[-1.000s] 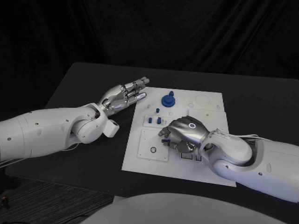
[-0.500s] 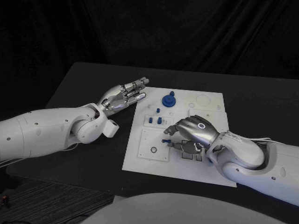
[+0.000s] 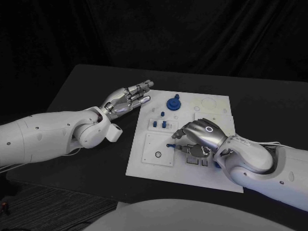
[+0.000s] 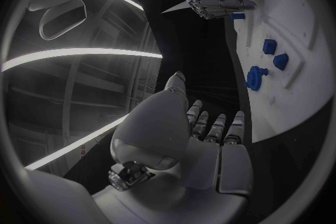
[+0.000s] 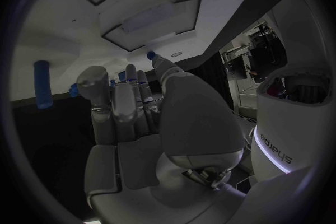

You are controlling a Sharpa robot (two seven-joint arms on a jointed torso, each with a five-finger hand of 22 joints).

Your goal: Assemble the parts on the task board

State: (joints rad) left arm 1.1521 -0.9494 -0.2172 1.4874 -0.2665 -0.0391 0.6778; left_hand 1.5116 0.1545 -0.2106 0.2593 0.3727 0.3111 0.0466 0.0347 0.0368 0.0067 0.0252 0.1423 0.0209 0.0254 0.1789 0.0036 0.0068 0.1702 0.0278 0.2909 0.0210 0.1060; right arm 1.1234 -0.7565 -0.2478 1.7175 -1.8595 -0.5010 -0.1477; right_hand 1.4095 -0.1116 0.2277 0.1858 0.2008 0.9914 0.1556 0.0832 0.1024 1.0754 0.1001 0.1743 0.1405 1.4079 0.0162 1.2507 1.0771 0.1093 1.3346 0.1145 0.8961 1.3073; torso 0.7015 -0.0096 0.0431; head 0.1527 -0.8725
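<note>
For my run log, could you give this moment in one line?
left hand: open, beside task board | right hand: over board, thumb at small blue part, not pinching it

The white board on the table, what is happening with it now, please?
The robot is assembling small blue parts on the task board. Its right hand is bent over the middle of the board, and a small blue part sits at its thumb tip, not pinched. The left hand hovers open beside the board's far left corner, holding nothing. A blue gear-like part stands near the board's far edge.
</note>
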